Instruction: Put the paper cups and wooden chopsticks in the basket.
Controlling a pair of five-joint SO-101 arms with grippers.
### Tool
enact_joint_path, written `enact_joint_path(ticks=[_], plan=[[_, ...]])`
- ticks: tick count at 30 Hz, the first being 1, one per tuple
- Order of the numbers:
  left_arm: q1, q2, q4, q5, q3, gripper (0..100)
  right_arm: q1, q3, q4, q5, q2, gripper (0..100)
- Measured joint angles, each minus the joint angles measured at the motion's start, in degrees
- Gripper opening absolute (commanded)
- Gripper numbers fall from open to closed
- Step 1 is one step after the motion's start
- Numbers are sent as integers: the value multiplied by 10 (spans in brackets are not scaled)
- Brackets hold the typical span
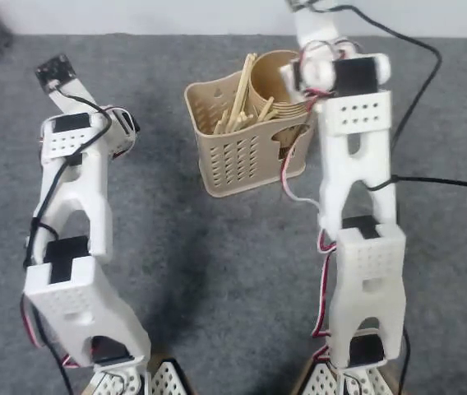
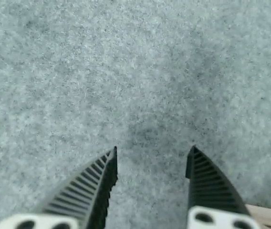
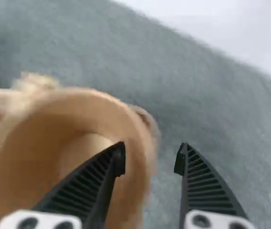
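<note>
At upper centre of the high view: basket [image 1: 246, 156], beige, perforated walls, upright on the grey felted bench [image 1: 217, 271].

Contents:
- Paper cups [image 1: 276, 78], tan and apparently nested, in the basket's right part, with the open mouth well above its rim.
- Wooden chopsticks [image 1: 238, 103], a pale bundle leaning in the left part with the ends projecting upward.

Right tool [image 3: 150, 160]: jaws moderately parted astride a cup's wall, one finger inside the mouth and one outside. No pinch is evident.

Left tool [image 2: 152, 160]: jaws wide, holding nothing, over bare bench.

Progress, as judged: no cups or chopsticks lie loose on the bench, so the task appears all but complete. The remaining step is for the right tool to close briefly on the cup's wall, then let go.
</note>
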Motion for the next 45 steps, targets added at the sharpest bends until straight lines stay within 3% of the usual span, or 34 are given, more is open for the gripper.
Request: enact_joint_path(ticks=[8, 12, 20, 26, 32, 45], plan=[[0, 0, 0, 0, 0, 232, 8, -35, 29, -1, 20, 175], [0, 0, 0, 0, 0, 232, 7, -25, 28, -2, 49, 7], [0, 0, 0, 0, 0, 232, 14, -35, 76, 25, 50, 7], [0, 0, 0, 0, 0, 232, 28, 8, 76, -46, 19, 7], [0, 0, 0, 0, 4, 232, 35, 156, 76, -113, -80, 7], [0, 0, -1, 0, 17, 232, 35, 241, 78, -133, -157, 8]])
